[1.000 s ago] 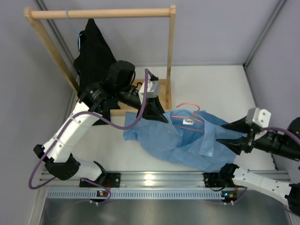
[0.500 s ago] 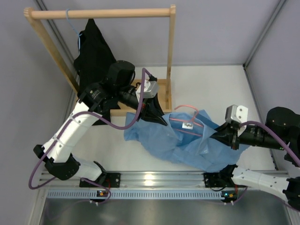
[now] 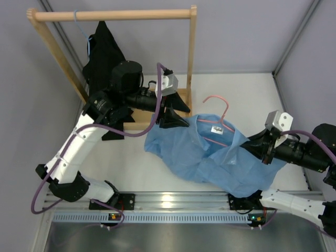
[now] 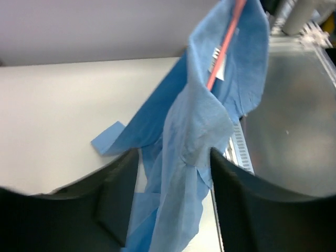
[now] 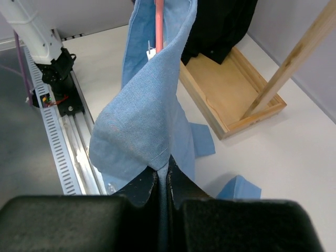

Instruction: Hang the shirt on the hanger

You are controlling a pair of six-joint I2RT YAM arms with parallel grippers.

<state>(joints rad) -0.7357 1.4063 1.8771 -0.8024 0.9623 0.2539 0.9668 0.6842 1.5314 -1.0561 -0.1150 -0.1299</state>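
Right wrist view shows my right fingers (image 5: 144,189) pinched together on a fold of the light blue collared fabric shirt (image 5: 142,115). The thin pink wire hanger (image 5: 158,21) runs straight ahead inside it. My left fingers (image 4: 237,199) stand apart, straddling the shirt's opposite end above the counter (image 3: 252,94).

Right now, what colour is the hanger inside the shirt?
Pink; the hanger shows best in the top external view.

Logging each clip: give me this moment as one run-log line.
left gripper: open, shirt cloth between its jaws | right gripper: shut on shirt | hanger: partly inside shirt neck, hook sticking out
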